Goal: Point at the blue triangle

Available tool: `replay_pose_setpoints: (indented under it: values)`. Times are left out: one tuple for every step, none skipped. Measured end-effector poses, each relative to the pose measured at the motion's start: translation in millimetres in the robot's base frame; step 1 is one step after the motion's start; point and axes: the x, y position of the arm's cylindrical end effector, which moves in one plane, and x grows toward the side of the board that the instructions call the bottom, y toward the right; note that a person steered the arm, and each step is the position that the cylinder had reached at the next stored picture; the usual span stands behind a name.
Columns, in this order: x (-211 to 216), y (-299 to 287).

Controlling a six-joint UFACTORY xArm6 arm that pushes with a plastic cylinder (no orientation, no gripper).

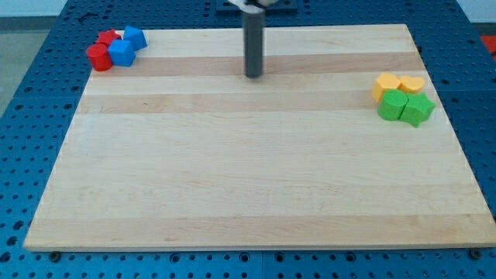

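Two blue blocks sit in a cluster at the view's top left: one [135, 37] at the cluster's right end, which may be the triangle, and one [121, 53] just below it. Their exact shapes are hard to make out. Two red blocks touch them, one [98, 57] at the left and one [109, 37] behind. My tip [253, 75] is near the top centre of the board, far to the right of the blue blocks and touching no block.
At the view's right edge sit two yellow-orange blocks [386, 84] [411, 84] with two green blocks [393, 105] [418, 110] just below them. The wooden board [248, 170] lies on a blue perforated table.
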Motion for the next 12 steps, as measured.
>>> replay_pose_setpoints:
  values:
    - [-48.2, -54.0]
    - [-86.3, -108.5]
    - [-102.7, -138.8]
    - [-102.4, -158.2]
    - [-98.8, -152.0]
    - [-86.4, -149.7]
    - [-70.8, -149.7]
    - [-62.1, -149.7]
    - [-81.4, -150.5]
    - [-102.7, -156.3]
    - [-101.9, -178.1]
    - [-101.9, -207.1]
